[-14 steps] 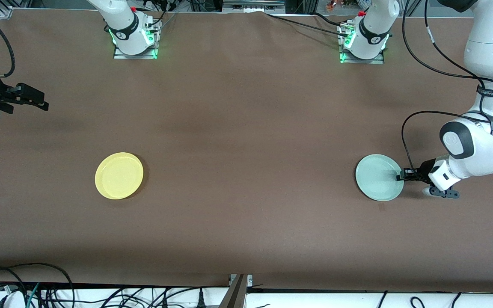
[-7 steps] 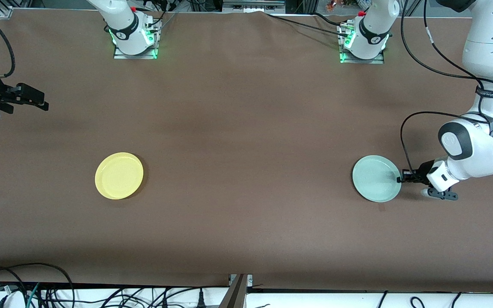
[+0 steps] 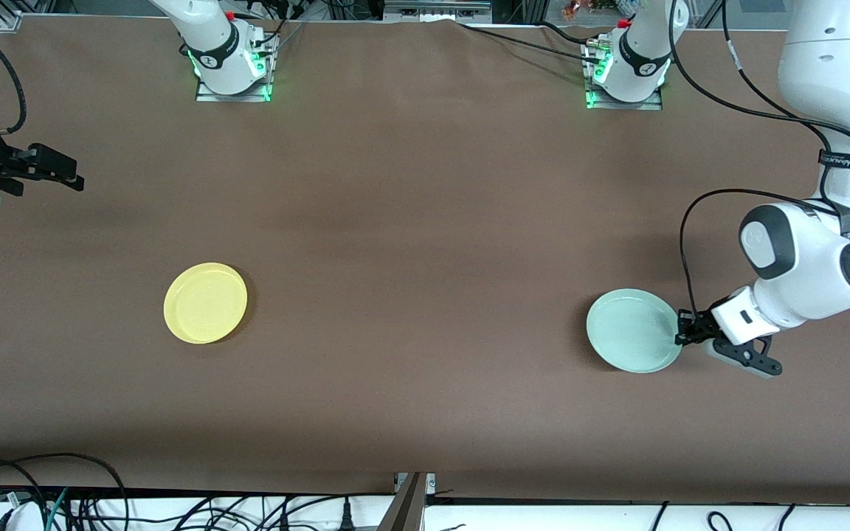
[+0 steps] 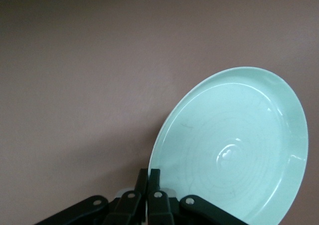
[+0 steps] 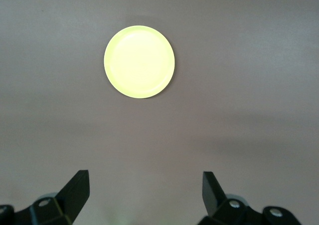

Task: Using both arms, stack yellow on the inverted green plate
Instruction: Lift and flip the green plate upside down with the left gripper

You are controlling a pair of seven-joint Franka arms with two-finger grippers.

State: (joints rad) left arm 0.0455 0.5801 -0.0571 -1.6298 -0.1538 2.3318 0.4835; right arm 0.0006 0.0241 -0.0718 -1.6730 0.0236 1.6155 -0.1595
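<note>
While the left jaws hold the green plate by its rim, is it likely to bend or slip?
The green plate keeps its round shape in the left gripper, so probably stiff. Its glossy surface and thin edge grip suggest it might slip or swing.

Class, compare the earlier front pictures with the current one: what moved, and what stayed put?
The left gripper, shut on the green plate rim, has raised it, tilting it up. The yellow plate and waiting right gripper have not moved.

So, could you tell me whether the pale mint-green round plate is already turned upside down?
Not yet: the green plate shows its hollow upper face, its rim pinched in the shut left gripper.
</note>
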